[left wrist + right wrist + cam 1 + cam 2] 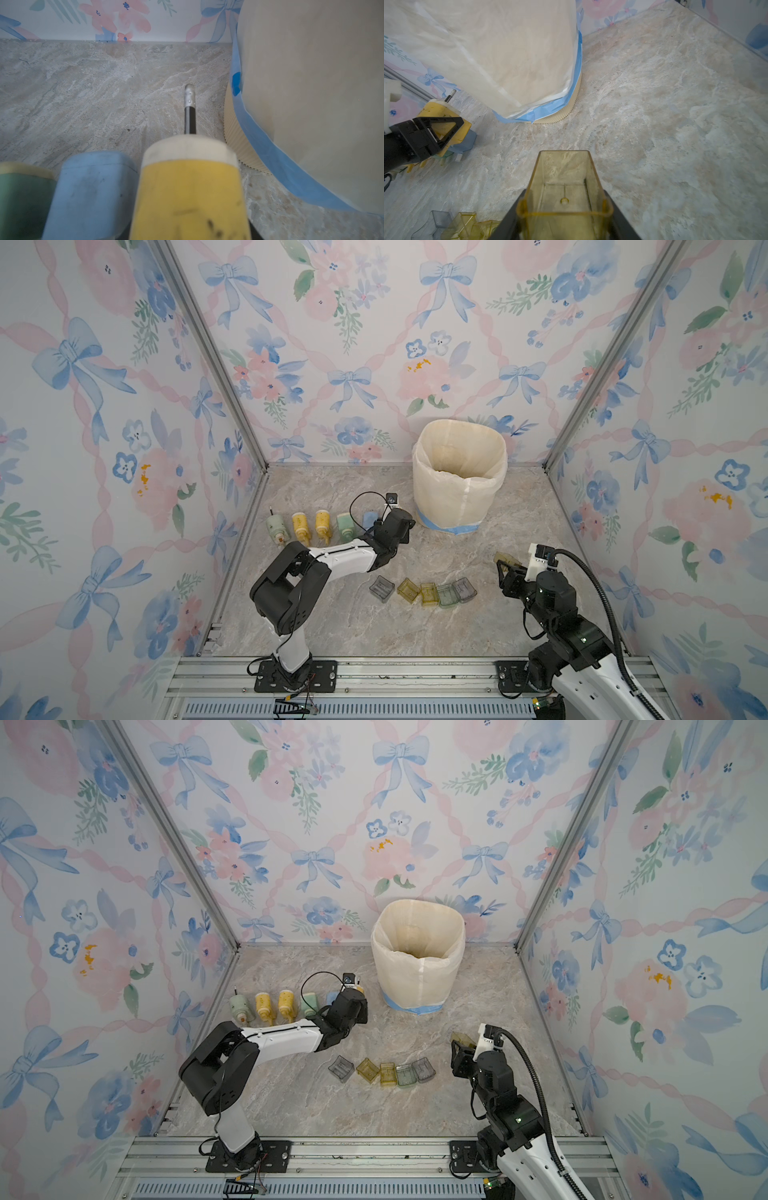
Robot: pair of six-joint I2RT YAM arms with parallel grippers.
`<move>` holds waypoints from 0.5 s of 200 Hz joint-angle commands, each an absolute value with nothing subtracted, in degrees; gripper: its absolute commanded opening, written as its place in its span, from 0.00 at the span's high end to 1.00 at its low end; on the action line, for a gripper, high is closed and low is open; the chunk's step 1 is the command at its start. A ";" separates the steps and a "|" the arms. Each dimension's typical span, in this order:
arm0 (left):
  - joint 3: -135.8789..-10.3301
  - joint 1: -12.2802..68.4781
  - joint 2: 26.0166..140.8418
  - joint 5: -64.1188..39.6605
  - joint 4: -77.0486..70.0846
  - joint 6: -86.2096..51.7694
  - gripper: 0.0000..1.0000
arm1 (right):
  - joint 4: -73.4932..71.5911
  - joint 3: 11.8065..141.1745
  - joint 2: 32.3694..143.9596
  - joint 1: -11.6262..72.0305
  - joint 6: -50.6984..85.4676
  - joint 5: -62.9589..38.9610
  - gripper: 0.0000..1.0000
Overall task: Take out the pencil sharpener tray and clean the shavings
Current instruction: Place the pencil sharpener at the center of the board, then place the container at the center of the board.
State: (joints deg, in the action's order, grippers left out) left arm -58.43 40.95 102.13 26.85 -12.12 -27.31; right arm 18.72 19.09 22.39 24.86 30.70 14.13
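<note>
The right tool point(563, 209), clamped on the yellow tray point(564, 170) over the bench point(675, 124) short of the bin point(508, 52), holds it seemingly empty, though tinted plastic may hide residue; the left tool point(446, 133) grips the yellow sharpener point(187, 197), so next the tray likely joins the tray row point(424, 592).

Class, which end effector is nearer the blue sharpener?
Left. The left end effector grips a yellow sharpener beside the blue sharpener; the right end effector holds a yellow tray well away.
</note>
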 commanded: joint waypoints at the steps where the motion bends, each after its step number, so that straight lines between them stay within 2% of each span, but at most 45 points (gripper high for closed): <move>1: -60.20 40.84 104.07 27.92 -13.34 -28.88 1.00 | 16.78 16.92 22.42 25.40 33.96 16.74 0.52; 51: -60.83 40.30 107.11 27.43 -13.32 -30.82 1.00 | 11.72 12.04 25.60 25.34 37.67 17.46 0.52; 100: -62.36 39.13 109.60 25.80 -13.49 -32.34 1.00 | 3.45 10.04 34.03 25.75 39.86 16.62 0.52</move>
